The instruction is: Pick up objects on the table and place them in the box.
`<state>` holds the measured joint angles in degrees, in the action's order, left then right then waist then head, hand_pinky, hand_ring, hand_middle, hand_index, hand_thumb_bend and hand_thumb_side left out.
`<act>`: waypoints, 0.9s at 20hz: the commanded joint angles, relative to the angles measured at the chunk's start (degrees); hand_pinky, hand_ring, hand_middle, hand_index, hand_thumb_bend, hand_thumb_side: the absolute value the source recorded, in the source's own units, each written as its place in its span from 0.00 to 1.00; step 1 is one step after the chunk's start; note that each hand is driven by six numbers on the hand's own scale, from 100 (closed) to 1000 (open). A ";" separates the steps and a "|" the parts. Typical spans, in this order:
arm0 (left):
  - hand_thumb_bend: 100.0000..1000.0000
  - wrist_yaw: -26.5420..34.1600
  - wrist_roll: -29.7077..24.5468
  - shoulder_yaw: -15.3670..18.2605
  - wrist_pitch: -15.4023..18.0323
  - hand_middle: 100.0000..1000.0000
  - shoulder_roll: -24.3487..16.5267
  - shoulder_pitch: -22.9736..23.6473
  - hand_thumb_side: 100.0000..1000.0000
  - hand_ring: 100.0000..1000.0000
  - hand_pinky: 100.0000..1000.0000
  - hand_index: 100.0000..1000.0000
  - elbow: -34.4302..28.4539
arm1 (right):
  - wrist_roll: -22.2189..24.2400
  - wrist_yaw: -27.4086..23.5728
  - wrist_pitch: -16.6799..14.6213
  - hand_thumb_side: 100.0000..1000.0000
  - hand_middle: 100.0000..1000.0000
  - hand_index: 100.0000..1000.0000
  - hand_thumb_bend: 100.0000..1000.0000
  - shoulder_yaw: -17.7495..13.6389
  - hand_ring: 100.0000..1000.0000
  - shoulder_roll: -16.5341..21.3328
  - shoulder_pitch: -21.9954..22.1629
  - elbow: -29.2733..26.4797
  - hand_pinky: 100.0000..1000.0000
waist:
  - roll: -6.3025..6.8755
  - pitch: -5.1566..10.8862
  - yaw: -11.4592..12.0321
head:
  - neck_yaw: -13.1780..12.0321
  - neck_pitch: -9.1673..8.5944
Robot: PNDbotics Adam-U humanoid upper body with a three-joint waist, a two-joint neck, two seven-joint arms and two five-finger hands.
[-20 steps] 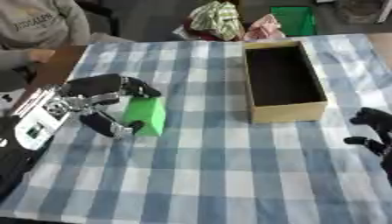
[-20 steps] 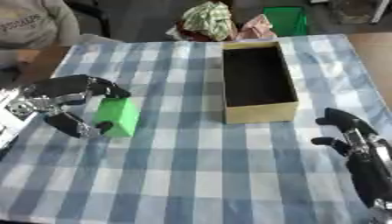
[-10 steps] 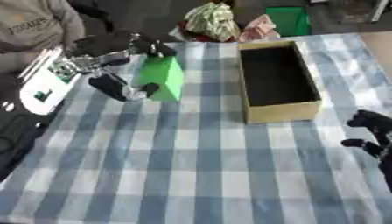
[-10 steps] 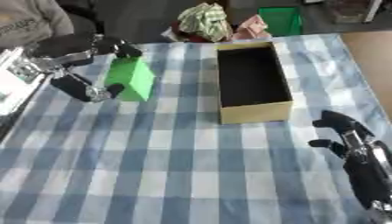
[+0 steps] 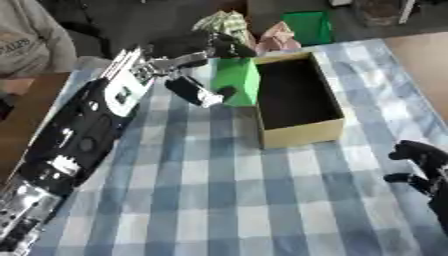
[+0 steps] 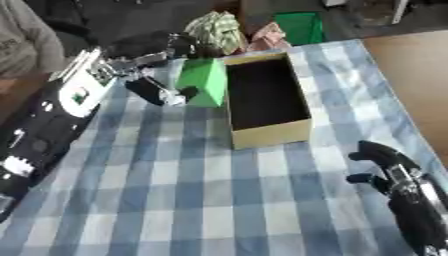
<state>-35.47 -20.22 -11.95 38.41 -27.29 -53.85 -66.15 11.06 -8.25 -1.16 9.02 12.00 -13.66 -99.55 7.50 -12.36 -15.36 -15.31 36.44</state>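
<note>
My left hand (image 5: 194, 52) is shut on a green block (image 5: 236, 81), fingers over its top and thumb under its side. The block hangs just left of the tan cardboard box (image 5: 302, 132), close to the box's left wall. The box lies open and dark inside, with nothing visible in it. My right hand (image 6: 385, 162) rests at the lower right over the checked cloth, fingers relaxed and holding nothing.
A blue and white checked cloth (image 5: 219, 200) covers the table. Behind the box, past the table's far edge, lie a crumpled patterned bundle (image 5: 223, 22), a pink thing (image 5: 278, 36) and a green container (image 5: 308, 26). A person sits at the far left.
My left hand has carried the green block up from the cloth and rightward until it hangs beside the box's left wall. The camera has also shifted. The right hand has stayed put.
</note>
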 commanded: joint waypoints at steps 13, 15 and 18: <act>0.00 -10.06 9.23 0.39 4.96 0.73 6.39 -3.39 0.19 0.69 0.74 0.92 6.73 | 1.50 -0.76 0.29 0.80 0.64 0.81 0.00 1.26 1.00 -0.03 -2.15 -0.48 0.61 | 0.83 -0.05 -2.78 | -1.11 -2.52; 0.00 -10.17 8.34 -0.41 6.37 0.78 6.83 -3.02 0.20 0.75 0.78 0.93 6.90 | 1.51 -0.77 0.29 0.79 0.64 0.81 0.00 1.25 1.00 -0.05 -2.16 -0.48 0.61 | 0.87 0.00 -2.75 | -1.13 -2.53; 0.00 -10.30 6.59 -1.26 8.06 0.86 7.17 -2.47 0.21 0.83 0.84 0.95 6.72 | 1.49 -0.79 0.25 0.79 0.64 0.81 0.00 1.16 1.00 -0.04 -2.11 -0.48 0.61 | 0.85 0.09 -2.54 | -0.98 -2.53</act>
<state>-45.51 -13.12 -13.03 45.67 -19.53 -55.56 -58.76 12.39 -8.73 -0.81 10.27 11.85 -15.13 -99.53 8.77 -13.21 -17.97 -16.19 34.57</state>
